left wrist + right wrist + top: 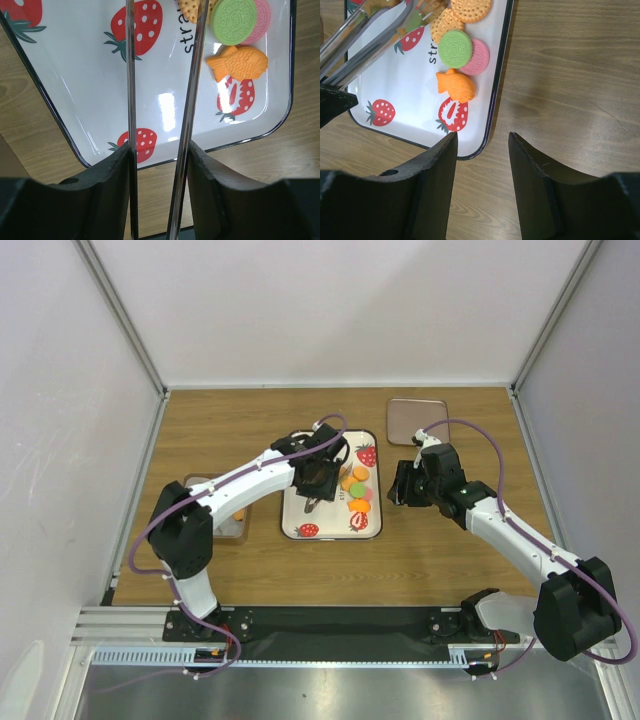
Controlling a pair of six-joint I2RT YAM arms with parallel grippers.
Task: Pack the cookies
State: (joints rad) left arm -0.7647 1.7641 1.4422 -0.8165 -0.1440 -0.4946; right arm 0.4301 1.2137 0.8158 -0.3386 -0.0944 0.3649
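Note:
The cookies (357, 492) lie at the right side of a white tray (330, 527) printed with strawberries. The right wrist view shows a green disc (455, 48), a pink disc (479, 57), an orange fish-shaped one (456, 85) and orange round biscuits (470, 9). My left gripper (318, 480) is over the tray, closing on metal tongs (131, 75) whose arms run between its fingers. The tongs' tips (407, 15) reach the orange biscuits. My right gripper (405, 485) is open and empty, just right of the tray's edge (495, 100).
A clear container (228, 525) with something orange inside stands left of the tray, partly under the left arm. A flat rectangular lid (417, 420) lies at the back right. Bare wood lies right of the tray (570, 75).

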